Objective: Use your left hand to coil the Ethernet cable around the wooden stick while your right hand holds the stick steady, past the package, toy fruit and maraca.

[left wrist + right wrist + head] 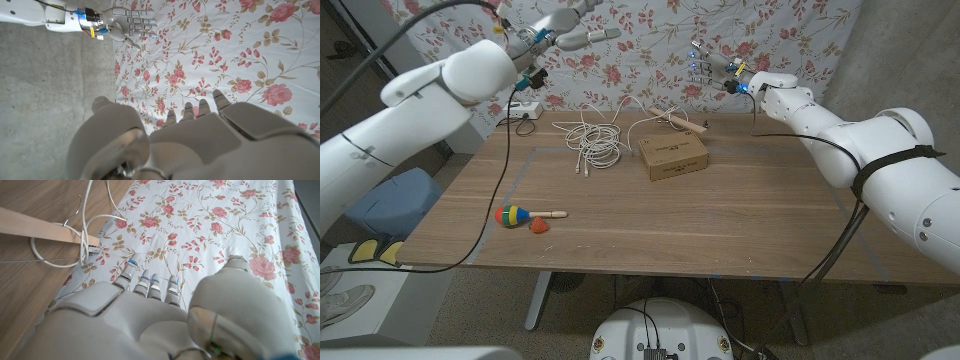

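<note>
Both hands are raised above the table's far edge, in front of the floral cloth, holding nothing. The left hand [582, 33] has its fingers stretched out and apart; the right hand [717, 66] is likewise spread. Below and between them lies the white Ethernet cable [595, 140] in a loose heap, one strand looped over the wooden stick [672, 119] beside the cardboard package [673, 157]. Nearer the robot, well below the left hand, lie the maraca [518, 215] and the toy fruit [539, 227].
</note>
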Robot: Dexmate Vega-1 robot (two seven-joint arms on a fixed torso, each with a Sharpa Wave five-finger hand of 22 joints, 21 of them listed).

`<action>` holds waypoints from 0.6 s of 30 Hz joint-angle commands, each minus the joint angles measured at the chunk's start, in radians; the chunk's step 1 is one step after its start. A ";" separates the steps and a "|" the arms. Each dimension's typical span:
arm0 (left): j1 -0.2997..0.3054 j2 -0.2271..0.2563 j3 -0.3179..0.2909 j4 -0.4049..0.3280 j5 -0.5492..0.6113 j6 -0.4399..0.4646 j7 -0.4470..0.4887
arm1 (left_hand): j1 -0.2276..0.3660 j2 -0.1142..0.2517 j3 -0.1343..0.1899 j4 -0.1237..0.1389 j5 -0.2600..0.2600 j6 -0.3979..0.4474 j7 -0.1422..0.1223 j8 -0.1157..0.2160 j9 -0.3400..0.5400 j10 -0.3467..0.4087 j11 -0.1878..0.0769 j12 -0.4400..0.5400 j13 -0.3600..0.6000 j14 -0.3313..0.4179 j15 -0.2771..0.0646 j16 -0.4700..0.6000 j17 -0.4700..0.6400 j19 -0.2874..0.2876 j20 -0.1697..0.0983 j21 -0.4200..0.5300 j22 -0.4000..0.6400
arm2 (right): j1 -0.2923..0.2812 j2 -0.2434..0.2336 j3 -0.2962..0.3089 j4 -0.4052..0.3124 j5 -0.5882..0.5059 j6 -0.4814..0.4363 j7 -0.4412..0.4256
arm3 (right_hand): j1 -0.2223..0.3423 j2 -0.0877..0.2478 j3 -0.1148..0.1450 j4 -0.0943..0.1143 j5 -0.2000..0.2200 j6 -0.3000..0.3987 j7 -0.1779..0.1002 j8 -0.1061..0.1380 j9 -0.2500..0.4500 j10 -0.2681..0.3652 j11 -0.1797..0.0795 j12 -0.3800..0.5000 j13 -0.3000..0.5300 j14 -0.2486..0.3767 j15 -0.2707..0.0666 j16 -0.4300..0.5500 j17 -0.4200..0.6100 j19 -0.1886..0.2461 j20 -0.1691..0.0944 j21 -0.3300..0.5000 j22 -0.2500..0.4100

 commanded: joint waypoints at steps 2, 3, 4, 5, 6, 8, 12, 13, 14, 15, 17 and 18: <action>0.079 -0.064 0.012 0.235 -0.301 -0.409 0.094 | -0.015 -0.003 -0.007 0.013 -0.012 -0.249 -0.010 -0.010 0.001 -0.224 -0.009 -0.002 0.000 -0.186 -0.015 -0.008 0.003 -0.136 0.003 0.000 0.001 | -0.067 0.107 0.432 0.006 -0.107 0.017 0.076 | -0.009 -0.001 -0.008 0.005 -0.007 0.000 -0.008 -0.006 -0.001 -0.009 -0.004 -0.007 -0.005 -0.020 -0.003 -0.007 -0.009 -0.002 0.019 -0.010 0.003; 0.077 -0.073 0.019 0.254 -0.321 -0.432 0.081 | -0.017 -0.004 -0.007 0.014 -0.014 -0.255 -0.009 -0.013 0.001 -0.227 -0.008 -0.004 0.000 -0.187 -0.017 -0.010 0.002 -0.135 0.003 0.000 0.001 | -0.069 0.113 0.457 0.006 -0.116 0.017 0.077 | -0.010 -0.001 -0.008 0.005 -0.007 0.000 -0.008 -0.006 -0.001 -0.010 -0.003 -0.007 -0.006 -0.021 -0.001 -0.007 -0.010 -0.003 0.019 -0.011 0.003; 0.078 -0.083 0.024 0.271 -0.337 -0.455 0.078 | -0.018 -0.005 -0.007 0.015 -0.015 -0.256 -0.008 -0.014 0.001 -0.228 -0.006 -0.005 0.000 -0.187 -0.016 -0.011 0.002 -0.135 0.003 0.000 0.001 | -0.071 0.120 0.484 0.006 -0.124 0.014 0.077 | -0.010 -0.001 -0.009 0.005 -0.007 -0.001 -0.008 -0.007 -0.001 -0.010 -0.004 -0.007 -0.006 -0.022 -0.002 -0.008 -0.011 -0.004 0.018 -0.013 0.003; 0.076 -0.093 0.031 0.292 -0.352 -0.481 0.068 | -0.019 -0.005 -0.008 0.015 -0.016 -0.255 -0.008 -0.014 0.001 -0.226 -0.006 -0.005 0.000 -0.186 -0.015 -0.011 0.002 -0.135 0.003 0.000 0.001 | -0.072 0.126 0.509 0.006 -0.134 0.011 0.076 | -0.010 -0.001 -0.009 0.005 -0.008 0.000 -0.008 -0.007 -0.001 -0.010 -0.003 -0.007 -0.007 -0.023 -0.001 -0.008 -0.012 -0.004 0.018 -0.013 0.003; 0.068 -0.098 0.042 0.315 -0.372 -0.504 0.037 | -0.021 -0.006 -0.008 0.017 -0.018 -0.245 -0.008 -0.011 0.001 -0.222 -0.007 -0.004 0.000 -0.182 -0.016 -0.010 0.002 -0.135 0.003 -0.001 0.001 | -0.072 0.131 0.533 0.006 -0.145 0.007 0.073 | -0.011 -0.001 -0.009 0.005 -0.008 0.000 -0.009 -0.007 -0.001 -0.010 -0.004 -0.008 -0.007 -0.025 -0.002 -0.009 -0.013 -0.005 0.017 -0.014 0.003; 0.059 -0.099 0.058 0.340 -0.414 -0.520 -0.008 | -0.035 -0.015 -0.010 0.026 -0.031 -0.264 0.000 -0.024 0.000 -0.233 -0.008 -0.016 -0.002 -0.212 -0.017 -0.028 0.002 -0.159 0.003 -0.017 0.000 | -0.073 0.140 0.581 0.006 -0.169 0.000 0.069 | -0.012 0.000 -0.011 0.006 -0.009 0.006 -0.004 -0.005 -0.001 -0.010 -0.003 -0.008 -0.010 -0.026 -0.005 -0.010 -0.017 -0.003 0.018 -0.017 0.003; 0.077 -0.118 0.073 0.371 -0.475 -0.539 -0.001 | -0.042 -0.015 -0.011 0.030 -0.034 -0.257 0.001 -0.022 0.000 -0.234 -0.007 -0.018 -0.002 -0.218 -0.016 -0.031 0.002 -0.164 0.003 -0.020 0.000 | -0.078 0.156 0.674 0.006 -0.212 -0.007 0.061 | -0.014 0.001 -0.013 0.005 -0.012 0.013 -0.002 -0.004 -0.002 -0.007 -0.002 -0.007 -0.014 -0.025 0.002 -0.010 -0.024 -0.001 0.017 -0.022 0.003; 0.084 -0.125 0.075 0.373 -0.490 -0.541 0.010 | -0.044 -0.015 -0.011 0.032 -0.035 -0.253 -0.001 -0.021 0.000 -0.234 -0.008 -0.019 -0.002 -0.217 -0.018 -0.031 0.002 -0.166 0.003 -0.021 0.000 | -0.078 0.158 0.692 0.006 -0.223 -0.010 0.060 | -0.014 0.001 -0.014 0.005 -0.012 0.014 -0.002 -0.004 -0.002 -0.007 -0.001 -0.008 -0.015 -0.025 0.009 -0.011 -0.026 0.000 0.018 -0.023 0.003; 0.090 -0.134 0.077 0.376 -0.511 -0.542 0.015 | -0.059 -0.013 -0.012 0.042 -0.039 -0.239 -0.005 -0.018 -0.001 -0.225 -0.019 -0.018 -0.002 -0.208 -0.029 -0.027 0.003 -0.170 0.003 -0.025 0.000 | -0.078 0.160 0.710 0.006 -0.233 -0.014 0.058 | -0.016 0.001 -0.017 0.005 -0.014 0.014 -0.002 -0.005 -0.002 -0.007 -0.001 -0.008 -0.018 -0.025 0.015 -0.011 -0.032 -0.002 0.035 -0.029 0.003; 0.096 -0.143 0.079 0.378 -0.534 -0.541 0.023 | -0.075 -0.007 -0.012 0.053 -0.044 -0.222 -0.011 -0.014 -0.001 -0.215 -0.022 -0.017 -0.003 -0.201 -0.030 -0.025 0.003 -0.167 0.003 -0.026 0.000 | -0.079 0.162 0.725 0.006 -0.244 -0.015 0.055 | -0.017 0.003 -0.020 0.005 -0.017 0.014 -0.003 -0.007 -0.002 -0.008 -0.001 -0.009 -0.023 -0.028 0.022 -0.012 -0.040 -0.007 0.057 -0.038 0.003; 0.102 -0.155 0.085 0.381 -0.567 -0.530 0.033 | -0.093 0.007 -0.008 0.067 -0.046 -0.202 -0.026 -0.012 -0.002 -0.198 -0.032 -0.015 -0.004 -0.182 -0.043 -0.020 0.003 -0.162 0.003 -0.026 0.001 | -0.082 0.165 0.751 0.006 -0.258 -0.014 0.050 | -0.021 0.007 -0.024 0.006 -0.020 0.010 -0.007 -0.010 -0.002 -0.017 -0.003 -0.013 -0.030 -0.044 0.043 -0.018 -0.052 -0.027 0.071 -0.058 0.002; 0.105 -0.162 0.087 0.383 -0.576 -0.526 0.048 | -0.105 0.025 -0.003 0.078 -0.045 -0.195 -0.029 -0.014 -0.003 -0.184 -0.037 -0.013 -0.005 -0.177 -0.057 -0.021 0.003 -0.159 0.002 -0.027 0.001 | -0.083 0.166 0.762 0.006 -0.268 -0.017 0.044 | -0.025 0.013 -0.026 0.007 -0.022 0.008 -0.009 -0.012 -0.003 -0.021 -0.003 -0.014 -0.036 -0.062 0.053 -0.021 -0.060 -0.050 0.073 -0.077 0.002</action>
